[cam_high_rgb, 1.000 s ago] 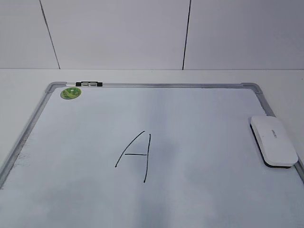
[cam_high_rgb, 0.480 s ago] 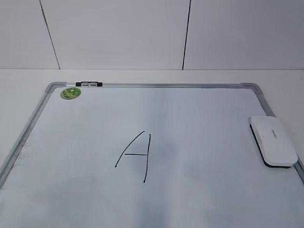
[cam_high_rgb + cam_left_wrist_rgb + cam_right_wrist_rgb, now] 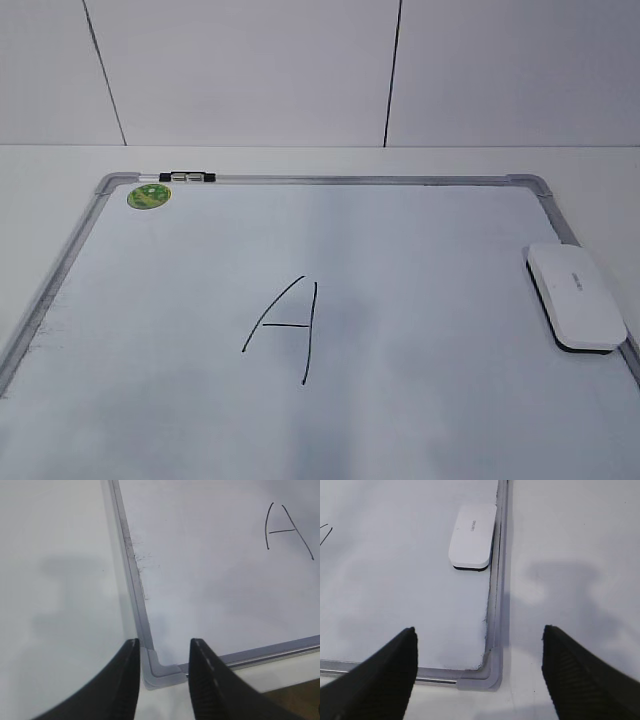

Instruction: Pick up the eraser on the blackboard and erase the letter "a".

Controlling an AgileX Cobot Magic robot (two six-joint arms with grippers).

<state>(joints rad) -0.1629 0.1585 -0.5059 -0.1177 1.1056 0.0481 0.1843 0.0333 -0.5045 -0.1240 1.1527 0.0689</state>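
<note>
Exterior view: eraser [image 3: 577, 296] lies flat at the board's [image 3: 400, 230] right frame, untouched; in the wrist views, my right fingers [image 3: 479, 672] spread wide over the near-right corner, left fingers [image 3: 164, 677] parted, idle over the near-left corner.

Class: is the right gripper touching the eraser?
Apart. In the right wrist view the right gripper has its fingers wide open above the board's near corner, with bare board between them and the eraser.

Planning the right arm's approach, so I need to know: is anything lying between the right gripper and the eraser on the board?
Nothing visible does. In the right wrist view the right gripper, jaws wide apart, hangs over the board's near corner, and only bare blackboard lies between it and the eraser, which sits against the frame's right edge.
</note>
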